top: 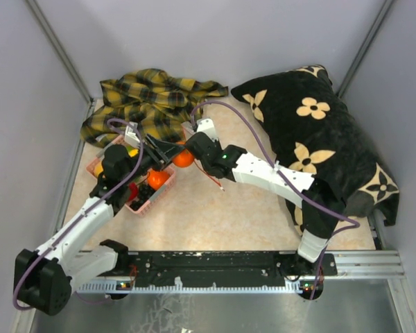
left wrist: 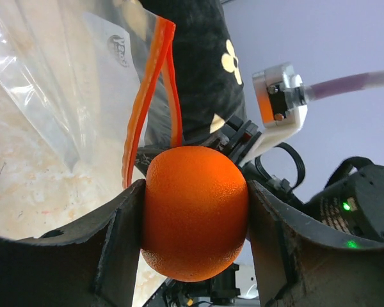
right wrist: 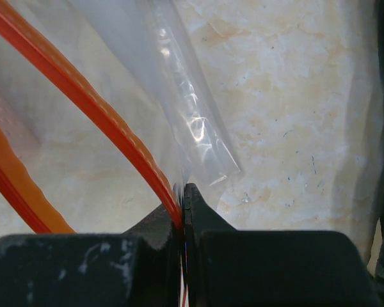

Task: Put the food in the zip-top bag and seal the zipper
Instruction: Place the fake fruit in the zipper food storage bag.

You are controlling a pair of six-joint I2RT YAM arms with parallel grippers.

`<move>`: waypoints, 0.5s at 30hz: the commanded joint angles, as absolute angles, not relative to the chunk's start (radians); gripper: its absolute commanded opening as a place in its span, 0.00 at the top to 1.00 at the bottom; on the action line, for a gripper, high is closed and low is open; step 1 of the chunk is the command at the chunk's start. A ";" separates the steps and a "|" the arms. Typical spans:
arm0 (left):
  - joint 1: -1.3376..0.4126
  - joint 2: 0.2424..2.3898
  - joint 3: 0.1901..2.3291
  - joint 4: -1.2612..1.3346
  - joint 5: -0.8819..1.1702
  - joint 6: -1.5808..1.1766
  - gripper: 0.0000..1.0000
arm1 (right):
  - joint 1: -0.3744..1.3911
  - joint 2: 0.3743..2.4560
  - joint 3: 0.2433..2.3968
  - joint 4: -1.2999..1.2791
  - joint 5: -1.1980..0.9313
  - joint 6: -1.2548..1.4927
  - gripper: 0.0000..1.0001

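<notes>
Grey-walled beige tabletop; left claw tight on orange, right claw tight on zipper

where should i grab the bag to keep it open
Pinch the zipper strip at the mouth, edge-on from outside, as the right gripper does. It looks firmer than the floppy zip-top bag film, and lifting one lip keeps the mouth open for the orange ball in the left gripper.

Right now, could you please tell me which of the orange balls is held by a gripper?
The orange ball clamped in the left gripper, beside the zip-top bag's red zipper; the other orange ball lies in the pink basket.
</notes>
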State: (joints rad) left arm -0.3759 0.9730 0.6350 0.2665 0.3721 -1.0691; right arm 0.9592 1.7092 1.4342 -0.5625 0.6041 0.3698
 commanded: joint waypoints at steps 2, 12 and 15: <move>-0.408 1.023 0.601 0.397 0.295 -1.116 0.55 | 0.974 1.691 1.475 -0.501 0.607 0.407 1.00; -0.427 1.112 0.644 0.329 0.199 -1.047 0.56 | 0.979 1.661 1.460 -0.475 0.582 0.401 1.00; -0.427 1.125 0.652 0.292 0.160 -1.016 0.56 | 0.980 1.661 1.451 -0.447 0.549 0.394 1.00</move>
